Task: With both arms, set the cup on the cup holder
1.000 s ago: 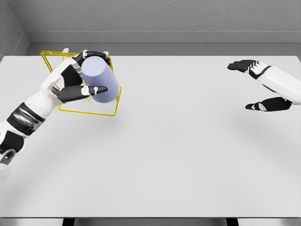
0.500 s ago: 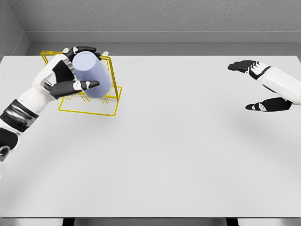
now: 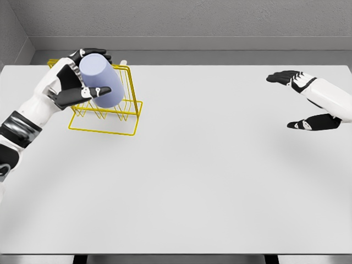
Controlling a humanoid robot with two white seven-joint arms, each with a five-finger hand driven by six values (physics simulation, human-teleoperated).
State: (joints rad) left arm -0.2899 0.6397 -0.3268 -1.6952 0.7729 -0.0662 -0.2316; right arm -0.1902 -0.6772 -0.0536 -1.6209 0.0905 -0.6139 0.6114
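Note:
A pale blue cup [image 3: 101,79] is held tilted in my left hand [image 3: 82,77], bottom end toward the camera, fingers wrapped over its top and thumb along its lower side. It hangs above the yellow wire cup holder [image 3: 110,118] at the table's far left, in front of the holder's upright wires. My right hand [image 3: 297,102] hovers over the table's right side, far from the cup, fingers spread and holding nothing.
The white table [image 3: 192,176] stretches between the two hands. A grey wall runs behind its far edge. The holder's rear wires are partly hidden by my left hand and the cup.
My left hand has carried the cup up and to the left, toward the back of the holder. The right hand has stayed still.

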